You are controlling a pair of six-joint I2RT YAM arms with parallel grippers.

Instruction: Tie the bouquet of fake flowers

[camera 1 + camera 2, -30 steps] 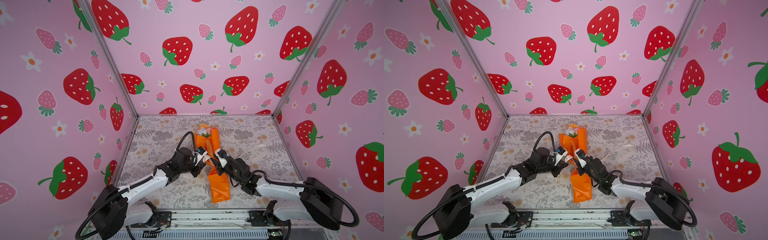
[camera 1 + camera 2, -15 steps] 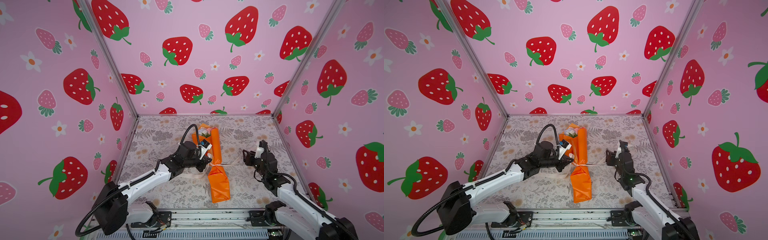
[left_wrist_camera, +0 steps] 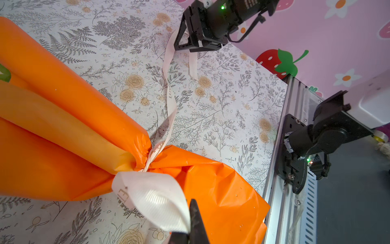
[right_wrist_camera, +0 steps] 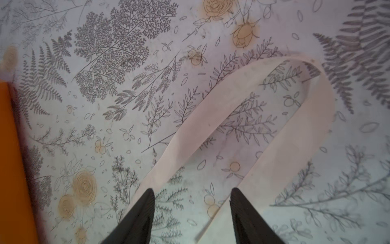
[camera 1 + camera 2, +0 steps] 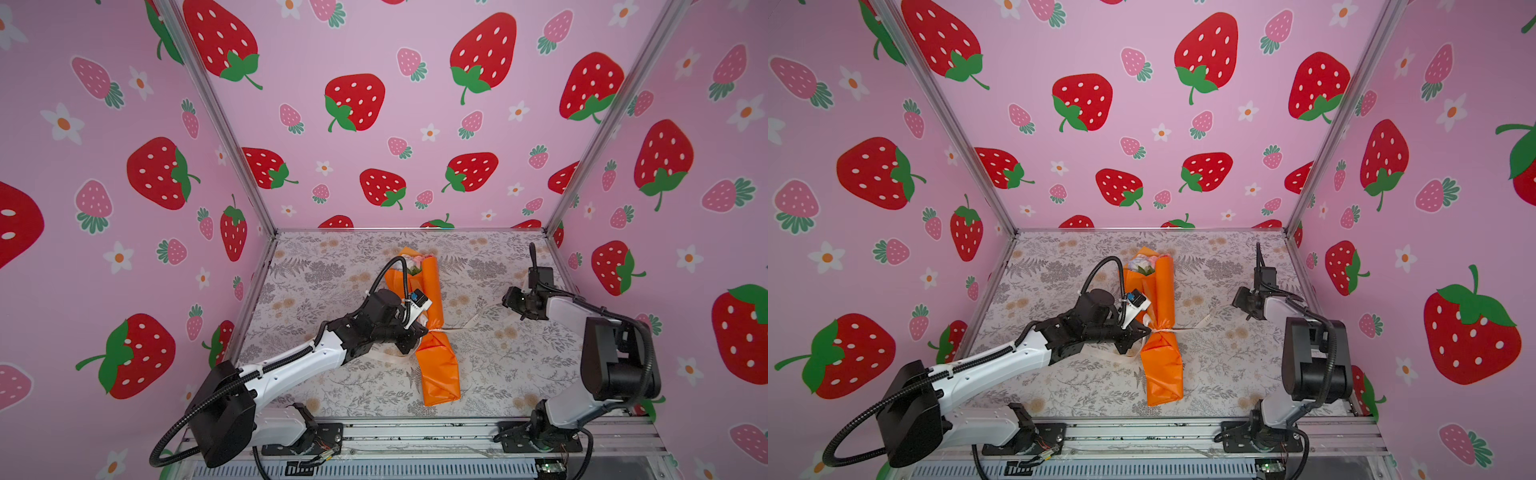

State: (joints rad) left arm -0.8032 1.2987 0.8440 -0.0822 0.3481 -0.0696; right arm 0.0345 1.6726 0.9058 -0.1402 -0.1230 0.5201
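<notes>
The bouquet of fake flowers (image 5: 438, 361) (image 5: 1163, 374) (image 3: 63, 126) lies along the middle of the table in orange wrapping paper, blooms (image 5: 419, 262) at the far end. A cream ribbon (image 3: 156, 196) is knotted tight round its pinched waist. My left gripper (image 5: 417, 332) (image 5: 1144, 330) (image 3: 191, 221) sits at the waist's left side, shut on a broad fold of the ribbon. The ribbon's other tail (image 5: 473, 320) (image 4: 211, 118) lies slack in a loop on the table to the right. My right gripper (image 5: 506, 300) (image 5: 1235, 298) (image 4: 192, 196) hovers over that loop, open, holding nothing.
Pink strawberry walls close the table on three sides; the right wall (image 5: 590, 257) is close behind my right arm. An aluminium rail (image 5: 415, 432) with both arm bases runs along the front edge. The table top (image 5: 324, 282) has a floral-print cover.
My right gripper moved out to the right from the bouquet's waist, opening over the ribbon tail that already lay slack there, ending far right. The left gripper stayed shut at the waist.
</notes>
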